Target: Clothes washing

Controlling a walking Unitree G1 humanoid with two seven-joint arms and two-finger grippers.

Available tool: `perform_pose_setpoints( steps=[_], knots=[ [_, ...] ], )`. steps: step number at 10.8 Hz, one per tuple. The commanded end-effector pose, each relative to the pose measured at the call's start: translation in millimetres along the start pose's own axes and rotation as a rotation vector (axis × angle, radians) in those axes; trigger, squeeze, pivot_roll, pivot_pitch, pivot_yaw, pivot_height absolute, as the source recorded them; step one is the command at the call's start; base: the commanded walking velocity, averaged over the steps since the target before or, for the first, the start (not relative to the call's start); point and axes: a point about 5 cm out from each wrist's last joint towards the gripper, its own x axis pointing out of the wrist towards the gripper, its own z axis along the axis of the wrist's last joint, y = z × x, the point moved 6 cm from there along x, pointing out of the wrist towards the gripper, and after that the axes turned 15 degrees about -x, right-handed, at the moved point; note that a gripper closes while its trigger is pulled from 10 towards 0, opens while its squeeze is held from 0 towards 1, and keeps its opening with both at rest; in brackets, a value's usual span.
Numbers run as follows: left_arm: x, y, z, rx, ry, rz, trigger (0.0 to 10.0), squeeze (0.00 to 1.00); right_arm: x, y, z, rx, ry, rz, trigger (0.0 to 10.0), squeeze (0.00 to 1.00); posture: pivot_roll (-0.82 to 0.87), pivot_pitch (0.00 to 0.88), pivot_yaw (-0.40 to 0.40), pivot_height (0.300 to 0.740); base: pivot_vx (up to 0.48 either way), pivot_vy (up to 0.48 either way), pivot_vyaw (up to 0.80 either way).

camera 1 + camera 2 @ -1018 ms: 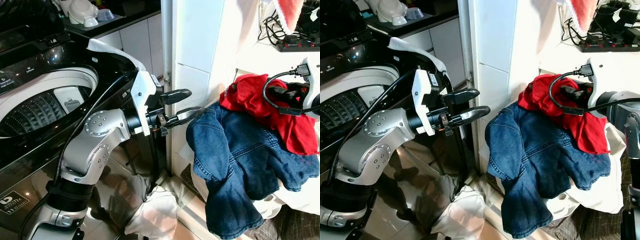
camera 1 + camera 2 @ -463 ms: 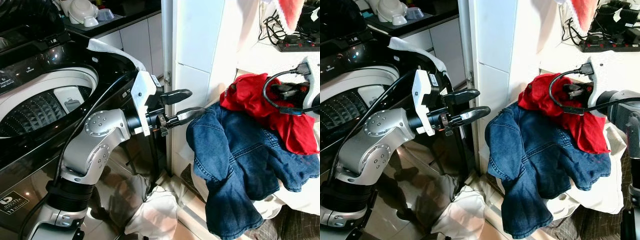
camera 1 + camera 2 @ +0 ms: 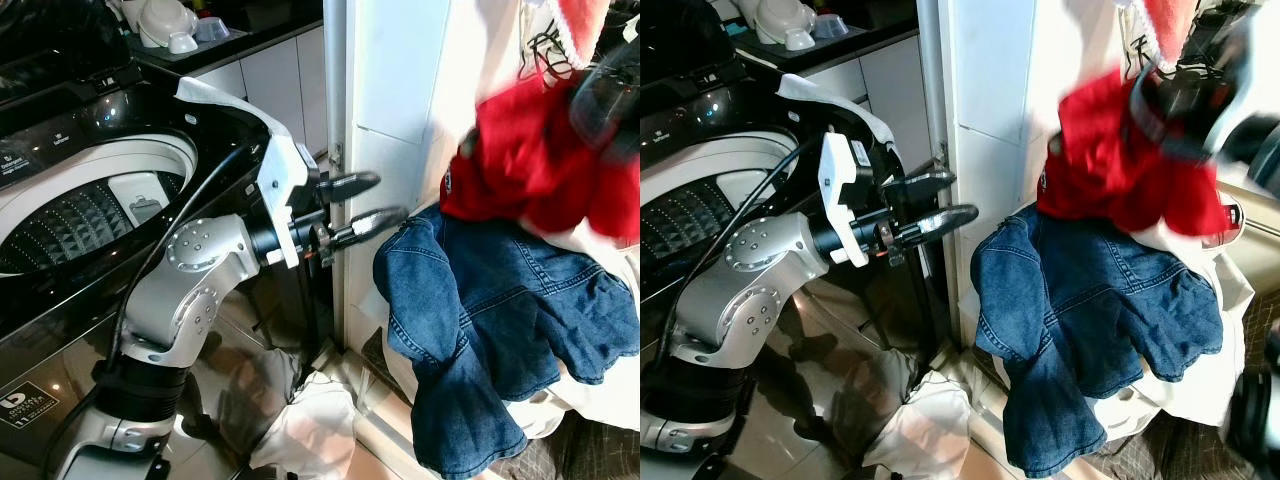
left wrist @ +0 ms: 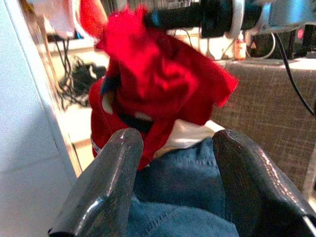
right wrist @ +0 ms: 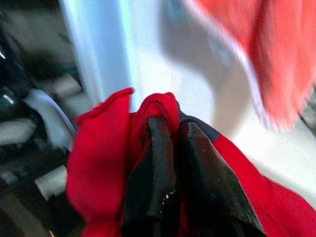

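My right gripper [image 5: 170, 148] is shut on a red garment [image 3: 530, 160], which hangs lifted and blurred above the clothes pile at the right. Under it lies a blue denim jacket [image 3: 480, 320], draped over the pile's front edge. My left gripper [image 3: 360, 200] is open, held level just left of the denim and empty. In the left wrist view its fingers [image 4: 111, 182] frame the red garment [image 4: 158, 89] and the denim [image 4: 177, 197]. The top-loading washing machine [image 3: 90, 200] stands open at the left, its drum visible.
A white tiled wall corner [image 3: 385, 120] stands between washer and pile. Pale cloth [image 3: 305, 425] lies on the floor beneath my left arm. Bowls [image 3: 165, 25] sit on a counter behind the washer. A power strip with cables [image 3: 600, 85] rests on the shelf at the right.
My right gripper has pulled the red garment up off the pile, so more of the denim jacket now shows. The left gripper has barely shifted.
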Motion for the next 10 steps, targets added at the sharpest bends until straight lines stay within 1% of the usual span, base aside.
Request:
perform_pose_setpoints(
  steps=[1,2,3,4,5,6,7,8,9,10],
  knots=[
    [1.0,8.3,18.0,0.04,-0.062,0.041,10.0,0.0,-5.2,11.2,30.6,0.037,-0.121,0.072,0.0,0.0,-0.02,0.0,0.078,0.74,0.0,0.0,0.0],
    [5.7,16.5,45.8,0.062,-0.192,0.1,10.0,0.0,-9.0,30.9,52.8,0.076,-0.208,0.181,0.0,0.0,-0.03,0.0,0.078,0.74,0.0,0.0,0.0],
    [10.7,17.4,71.6,0.065,-0.305,0.111,10.0,0.04,-6.1,45.3,58.6,0.101,-0.231,0.236,0.0,0.0,-0.04,0.0,0.079,0.74,0.0,0.0,0.0],
    [15.1,11.5,92.8,0.082,-0.385,0.085,10.0,1.0,-1.9,63.7,64.5,0.141,-0.269,0.311,0.0,0.0,-0.04,0.0,0.079,0.74,0.0,0.0,0.0],
    [17.5,8.8,102.1,0.098,-0.416,0.077,10.0,1.0,2.7,73.1,59.3,0.126,-0.244,0.332,0.0,0.0,-0.04,0.0,0.075,0.74,0.0,0.0,0.0],
    [18.3,6.7,105.1,0.105,-0.428,0.069,10.0,1.0,4.3,75.6,55.5,0.141,-0.233,0.338,0.0,0.0,-0.03,0.0,0.072,0.74,0.0,0.0,0.0],
    [19.5,1.3,97.1,0.091,-0.402,0.035,10.0,0.88,3.0,79.7,54.9,0.187,-0.247,0.368,0.0,0.0,-0.03,0.0,0.072,0.74,0.0,0.0,0.0],
    [21.9,-6.6,83.9,0.052,-0.35,-0.024,10.0,0.09,1.9,83.4,53.8,0.199,-0.251,0.389,0.0,0.0,-0.02,0.0,0.065,0.74,0.0,0.0,0.0],
    [29.3,-15.1,62.2,-0.022,-0.281,-0.079,10.0,0.0,2.3,91.4,51.5,0.233,-0.256,0.422,0.0,0.0,-0.02,0.0,0.065,0.74,0.0,0.0,0.0],
    [34.4,-18.6,57.0,-0.061,-0.273,-0.093,10.0,0.03,3.2,96.0,50.1,0.241,-0.255,0.435,0.0,0.0,-0.02,0.0,0.065,0.74,0.0,0.0,0.0]
  ],
)
